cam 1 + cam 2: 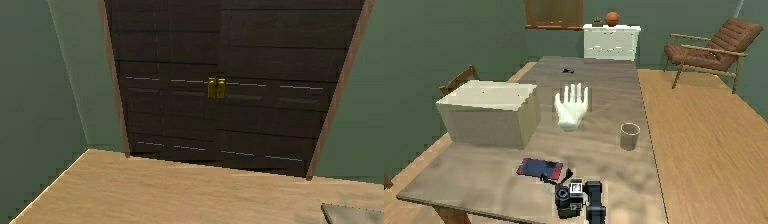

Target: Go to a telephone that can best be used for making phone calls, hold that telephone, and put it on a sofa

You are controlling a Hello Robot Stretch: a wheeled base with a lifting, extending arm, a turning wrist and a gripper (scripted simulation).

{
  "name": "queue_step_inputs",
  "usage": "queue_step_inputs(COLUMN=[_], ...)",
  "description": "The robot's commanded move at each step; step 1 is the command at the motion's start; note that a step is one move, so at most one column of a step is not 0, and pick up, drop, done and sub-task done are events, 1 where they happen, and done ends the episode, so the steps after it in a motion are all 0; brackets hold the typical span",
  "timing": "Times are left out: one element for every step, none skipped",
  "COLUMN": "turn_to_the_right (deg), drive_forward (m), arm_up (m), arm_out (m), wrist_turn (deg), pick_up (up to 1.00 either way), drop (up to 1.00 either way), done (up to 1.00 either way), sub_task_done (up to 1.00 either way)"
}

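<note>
Arm side view. We note the arm [597, 210] as a short dark square bar rising from the bottom edge and lying over the near part of the worktop [494, 178]. Little of its length shows. At its far end sit two small white squares [571, 192] with black marks, just inside the worktop's near edge. Left of them we make out the tool [561, 193], a dark compact body low over the near part of the worktop and pointing toward the worktop's far end, a little left. We cannot separate the fingers from the body. We cannot tell whether the tool holds anything, nor whether it touches the worktop.
</note>
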Motion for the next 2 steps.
queue_step_inputs(turn_to_the_right=[0.0,0.0], drive_forward=[0.00,0.00], arm_up=[0.00,0.10], arm_out=[0.00,0.00], wrist_turn=[0.0,0.0], pick_up=[1.00,0.00], drop=[0.00,0.00], done=[0.00,0.00], sub_task_done=[0.00,0.00])
